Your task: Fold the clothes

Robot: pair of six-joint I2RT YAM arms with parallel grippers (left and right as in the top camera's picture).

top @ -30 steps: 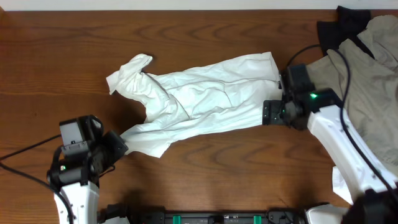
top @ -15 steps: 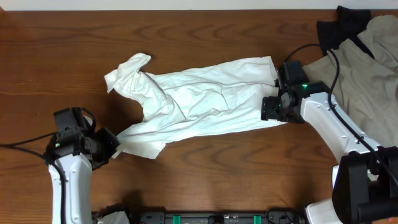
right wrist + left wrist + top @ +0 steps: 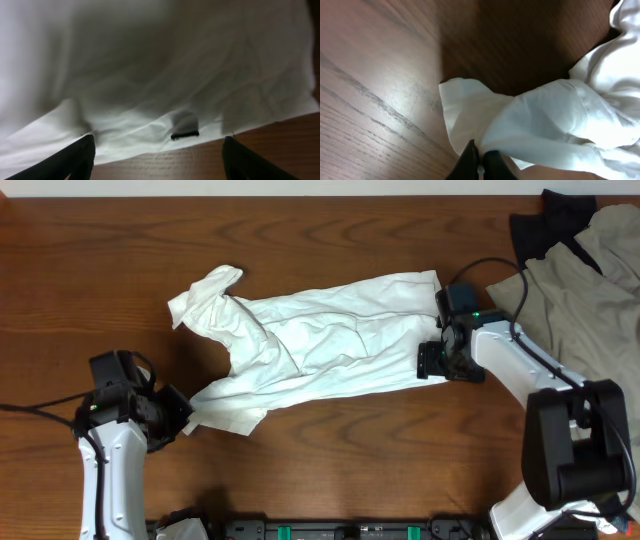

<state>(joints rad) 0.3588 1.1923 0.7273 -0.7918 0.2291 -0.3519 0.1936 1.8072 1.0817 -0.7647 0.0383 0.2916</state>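
A white garment (image 3: 320, 345) lies spread and crumpled across the middle of the brown table. My left gripper (image 3: 187, 418) is shut on its lower-left corner, and the left wrist view shows the white cloth (image 3: 535, 120) pinched between the black fingers (image 3: 481, 162). My right gripper (image 3: 432, 360) is open at the garment's right hem. The right wrist view shows its fingers (image 3: 160, 155) spread wide over the hem (image 3: 165, 90), where a small dark tag (image 3: 184, 134) sits.
A pile of beige and dark clothes (image 3: 580, 270) lies at the back right corner, reaching toward the right arm. A white scrap (image 3: 545, 470) shows near the right arm's base. The table's front edge carries the arm mounts.
My left gripper pulled the garment's lower-left corner leftward, then held. My right gripper shifted left along the right hem and stayed open.
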